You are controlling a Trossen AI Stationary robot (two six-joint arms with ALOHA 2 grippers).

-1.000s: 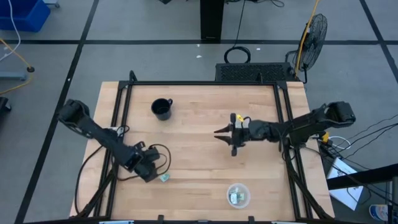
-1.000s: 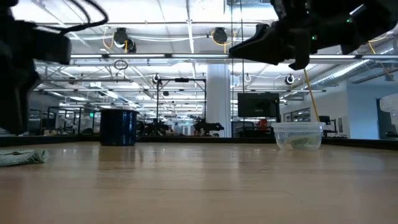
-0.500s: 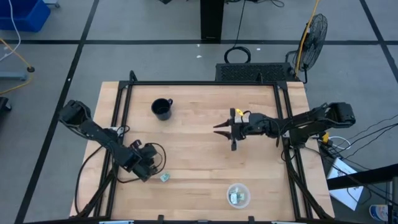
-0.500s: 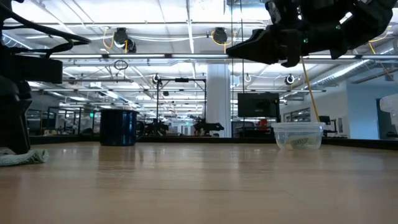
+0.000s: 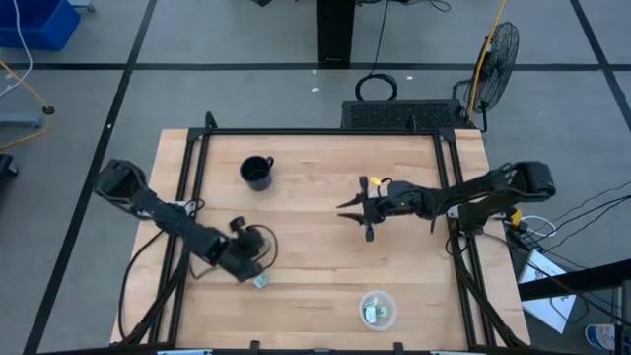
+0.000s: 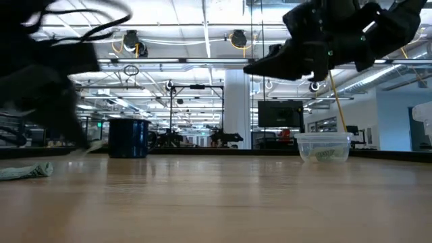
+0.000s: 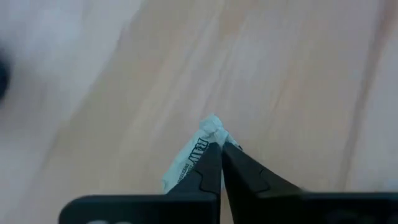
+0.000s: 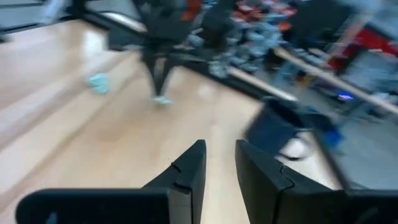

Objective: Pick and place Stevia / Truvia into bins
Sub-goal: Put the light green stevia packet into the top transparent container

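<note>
Jaws of the left gripper now pinch a sachet — right gripper narrowly parted.

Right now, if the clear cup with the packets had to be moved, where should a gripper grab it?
Pinch the cup by its rim from straight above, one finger inside, one outside: it stands upright, mouth open, packets low inside. The right gripper hovers open mid-table.

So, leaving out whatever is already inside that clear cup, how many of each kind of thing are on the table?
Black mug: 1
Clear cup: 1
Green-and-white sachets outside the cup: 2, a loose sachet on the wood and a pinched sachet in the left claw
Total: 4
</note>
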